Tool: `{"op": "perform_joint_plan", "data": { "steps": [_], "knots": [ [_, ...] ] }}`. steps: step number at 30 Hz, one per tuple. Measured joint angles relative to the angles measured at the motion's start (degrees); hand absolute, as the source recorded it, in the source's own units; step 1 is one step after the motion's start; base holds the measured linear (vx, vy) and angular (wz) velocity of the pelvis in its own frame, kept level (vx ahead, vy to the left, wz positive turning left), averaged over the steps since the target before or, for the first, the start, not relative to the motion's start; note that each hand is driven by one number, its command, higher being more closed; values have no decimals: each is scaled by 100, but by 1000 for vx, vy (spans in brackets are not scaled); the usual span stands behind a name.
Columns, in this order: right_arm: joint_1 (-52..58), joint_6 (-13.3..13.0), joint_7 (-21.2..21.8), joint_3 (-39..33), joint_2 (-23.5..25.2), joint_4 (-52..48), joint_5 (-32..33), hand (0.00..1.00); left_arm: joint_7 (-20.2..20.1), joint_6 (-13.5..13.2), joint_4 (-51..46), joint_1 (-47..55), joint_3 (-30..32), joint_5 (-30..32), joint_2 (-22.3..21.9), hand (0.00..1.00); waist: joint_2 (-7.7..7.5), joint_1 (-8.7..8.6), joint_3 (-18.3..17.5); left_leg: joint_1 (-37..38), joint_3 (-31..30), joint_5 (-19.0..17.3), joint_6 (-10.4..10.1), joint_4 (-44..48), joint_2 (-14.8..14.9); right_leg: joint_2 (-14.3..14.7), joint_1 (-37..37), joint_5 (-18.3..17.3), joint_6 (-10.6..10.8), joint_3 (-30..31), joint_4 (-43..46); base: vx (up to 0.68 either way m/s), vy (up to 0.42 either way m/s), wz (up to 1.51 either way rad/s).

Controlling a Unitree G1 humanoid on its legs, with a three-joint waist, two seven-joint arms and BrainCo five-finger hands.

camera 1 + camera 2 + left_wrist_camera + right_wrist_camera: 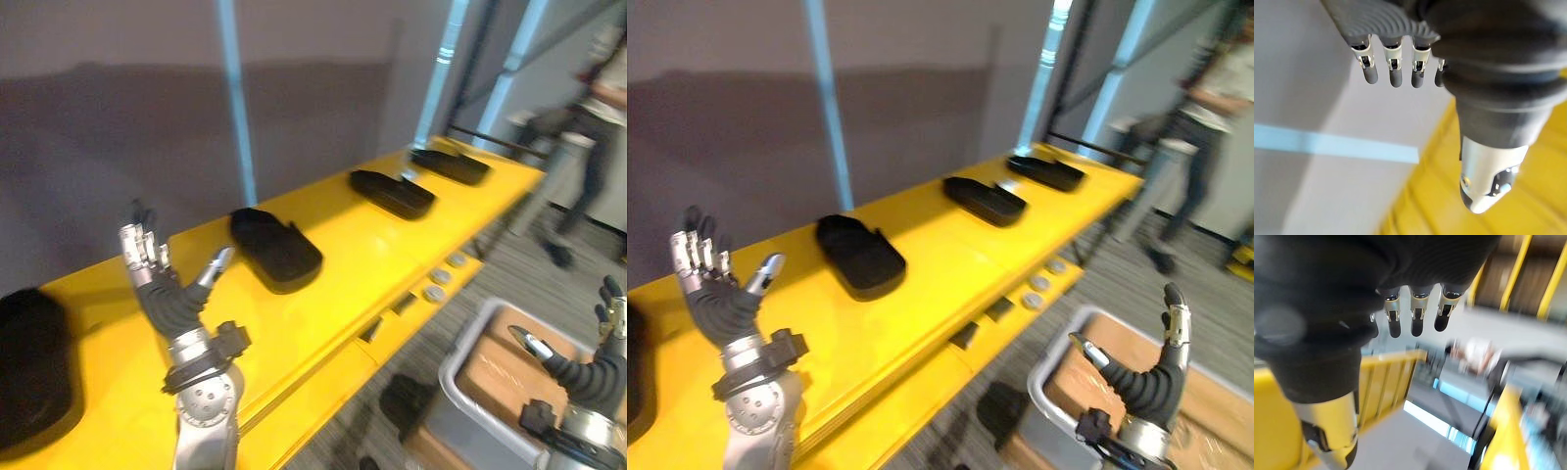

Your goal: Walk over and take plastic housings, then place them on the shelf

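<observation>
Several black plastic housings (276, 250) already lie in a row along the yellow shelf (372, 264), well apart from one another. Both hands are empty, so the step in hand is probably fetching another housing rather than setting one down. The left hand (162, 284) is raised over the shelf's near edge, fingers straight and spread, touching nothing. The right hand (588, 372) hangs off the shelf's front, over a grey bin (460, 357), also spread and holding nothing. The next move calls for turning away from the shelf toward a fresh housing; a person (588, 127) stands beyond the shelf's far end
</observation>
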Motion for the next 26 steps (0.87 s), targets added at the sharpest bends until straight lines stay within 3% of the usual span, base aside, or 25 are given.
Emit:
{"op": "perform_joint_plan", "data": {
  "steps": [1, 2, 3, 4, 5, 6, 7, 9, 10, 11, 12, 13, 16, 18, 21, 22, 23, 24, 25, 26],
  "knots": [
    [-50, -2, -28, -24, -4, -3, 23, 0, -48, 12, 79, -143, 16, -3, -51, 0, -9, 0, 40, 1, 227, 86, 65, -77, 8, -34, -103, -303, -26, -710, 359, -389, 267, -213],
    [-194, -1, -44, -25, -1, 52, 16, 0, -69, 9, 127, -217, 76, -8, -111, 0, 21, 54, 73, 184, 757, 308, 132, -404, 40, -113, -258, -1455, 18, -1757, 1445, -366, 251, -198],
    [-407, -6, -53, -73, -4, 87, -6, 0, -70, -2, 143, -190, 191, -21, -135, 0, 81, 84, 107, 400, 1186, 530, 168, -718, 95, -160, -239, -2278, 6, -2124, 2367, -325, 230, -186],
    [-491, -8, -69, -151, -5, 117, -28, 0, -72, -12, 149, -192, 264, -25, -135, 0, 91, 59, 110, 443, 1332, 625, 194, -824, 101, -245, -193, -2593, 87, -2207, 2741, -281, 129, -147],
    [-615, -11, -116, -313, -13, 239, -63, 0, -90, -54, 166, -183, 370, -33, -133, 0, 106, 52, 120, 503, 1579, 769, 190, -977, 122, -470, -37, -3156, 223, -2329, 3314, -259, 13, -110],
    [-703, -3, -135, -400, -40, 419, -91, 0, -129, -75, 214, -136, 429, -90, -136, 0, 96, 76, 116, 577, 1824, 858, 146, -1066, 193, -690, 164, -3531, 290, -2479, 3670, -286, -74, -112],
    [-731, -2, -130, -390, -61, 507, -107, 0, -160, -82, 216, -64, 449, -154, -131, 0, 89, 86, 98, 589, 1954, 885, 138, -1115, 226, -790, 278, -3642, 326, -2494, 3791, -217, -136, -108],
    [-761, -1, -115, -385, -75, 582, -136, 0, -254, -93, 273, 117, 464, -275, -140, 0, 15, 122, -64, 534, 2173, 931, -32, -1181, 279, -1027, 631, -3888, 621, -2442, 3737, -149, -222, -88],
    [-816, -2, -96, -369, -79, 583, -171, 0, -336, -99, 260, 237, 457, -328, -89, 0, -138, 151, -215, 385, 2269, 1010, -189, -1169, 192, -1134, 920, -4206, 1049, -2422, 2894, -151, -374, -92],
    [-1017, 3, -95, -365, -241, 722, -195, 0, -354, -95, 415, 285, 472, -369, -208, 0, 35, 148, -244, 210, 2210, 1106, -256, -1214, 284, -851, 929, -4211, 946, -2438, 2241, -124, -348, -94],
    [-1083, 21, -97, -369, -292, 828, -188, 0, -400, -23, 467, 313, 424, -391, -251, 0, 108, 171, -300, 203, 2212, 1128, -255, -1388, 277, -734, 960, -4015, 916, -2434, 1896, 10, -277, -137],
    [-1359, 25, -87, -192, -377, 1104, -183, 0, -536, -10, 463, 323, 443, -415, -344, 0, 239, 261, -343, 380, 2221, 1434, -264, -1828, 391, -250, 1112, -3405, 621, -2051, 1180, 91, -180, -142],
    [-1532, -7, -72, 117, -405, 1345, -179, 0, -569, -8, 586, 326, 552, -417, -346, 0, 218, 333, -351, 509, 1887, 1439, -291, -1993, 465, 52, 1120, -3298, 537, -1673, 998, 115, -149, -109],
    [-1532, -21, -38, 121, -537, 2189, 34, 0, -567, 60, 1135, 275, 552, -310, -349, 0, 232, 314, -358, 542, 1057, 1476, -264, -2380, 178, 87, 1118, -3300, 540, -1730, 1011, 98, -71, -18],
    [-1274, 63, 9, 38, -533, 3534, 163, 0, -604, 239, 2505, 203, 549, -176, -332, 0, 263, 269, -374, 590, 777, 1591, -373, -2246, 106, 1, 1407, -3302, 542, -2161, 929, 98, 0, 40],
    [-1205, 95, 12, 4, -503, 3763, 192, 0, -676, 276, 2833, 210, 553, -179, -314, 0, 230, 272, -356, 583, 762, 1592, -372, -2086, 73, -63, 1536, -3300, 539, -2193, 861, 139, 67, 53],
    [-1190, 188, 8, -85, -417, 4314, 244, 0, -803, 345, 3464, 251, 579, -240, -232, 0, 73, 276, -246, 375, 716, 1485, -424, -1557, 2, -260, 1791, -3298, 534, -2176, 784, 119, 121, 40],
    [-1258, 229, 4, -302, -411, 5108, 332, 0, -910, 385, 4186, 342, 578, -273, -184, 0, 83, 279, -284, 454, 476, 1440, -452, -2326, -292, -395, 1837, -3297, 535, -2197, 782, 90, 133, 29],
    [-1336, 273, 9, -437, -445, 5551, 395, 0, -977, 407, 4515, 371, 578, -330, -172, 0, 147, 289, -288, 503, 416, 1723, -229, -2780, -374, -393, 1848, -3299, 538, -2219, 788, 66, 150, -7],
    [-1448, 450, 28, -646, -448, 6449, 613, 0, -1150, 488, 5296, 409, 597, -593, -82, 0, 176, 410, -322, 639, 434, 2066, -256, -3045, -412, -409, 1881, -3317, 568, -2218, 770, 37, 93, -17]
  ]
}}
